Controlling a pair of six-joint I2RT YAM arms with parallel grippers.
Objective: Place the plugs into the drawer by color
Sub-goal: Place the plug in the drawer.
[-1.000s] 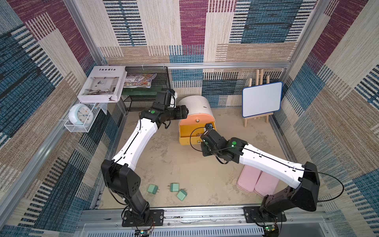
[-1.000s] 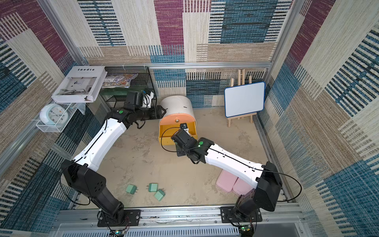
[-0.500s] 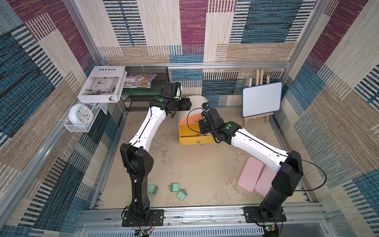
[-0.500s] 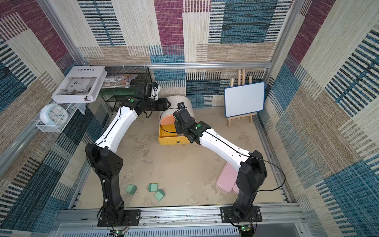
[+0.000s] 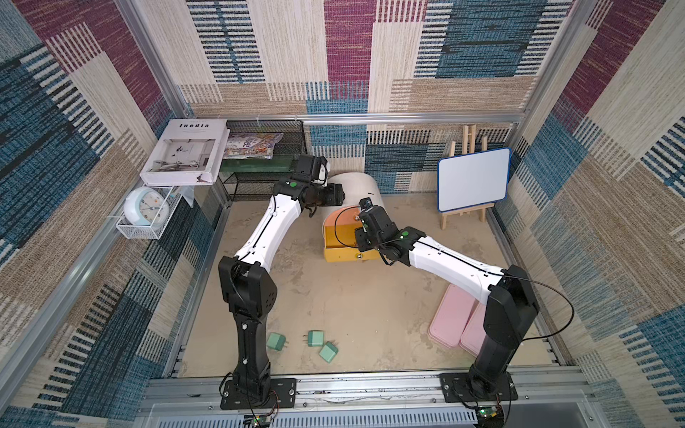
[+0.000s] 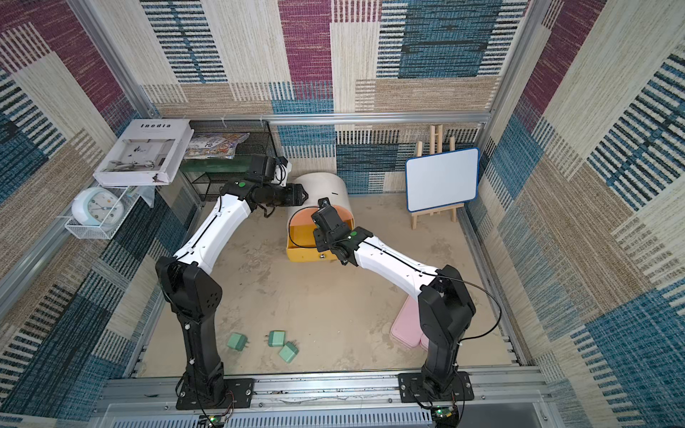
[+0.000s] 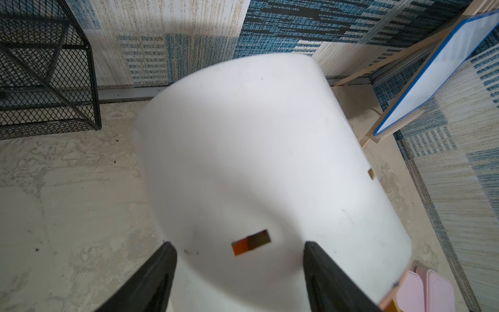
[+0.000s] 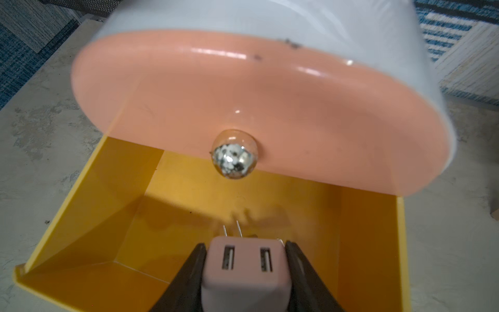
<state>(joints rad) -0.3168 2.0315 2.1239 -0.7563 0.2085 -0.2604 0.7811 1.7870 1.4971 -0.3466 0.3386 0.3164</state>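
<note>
One pink plug (image 8: 245, 275) over the open yellow drawer (image 8: 89, 194), three mint plugs (image 5: 316, 338) on the near counter.
The right claw (image 8: 245, 245) grips it clear of both side walls; the left claw (image 7: 239, 244) gapes above the white cabinet (image 7: 256, 148).

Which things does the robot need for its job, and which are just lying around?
For the job:
- pink plug
- three green plugs
- cabinet
- open yellow drawer

Just lying about:
- whiteboard
- clock
- book
- rack
- pink boxes
</note>
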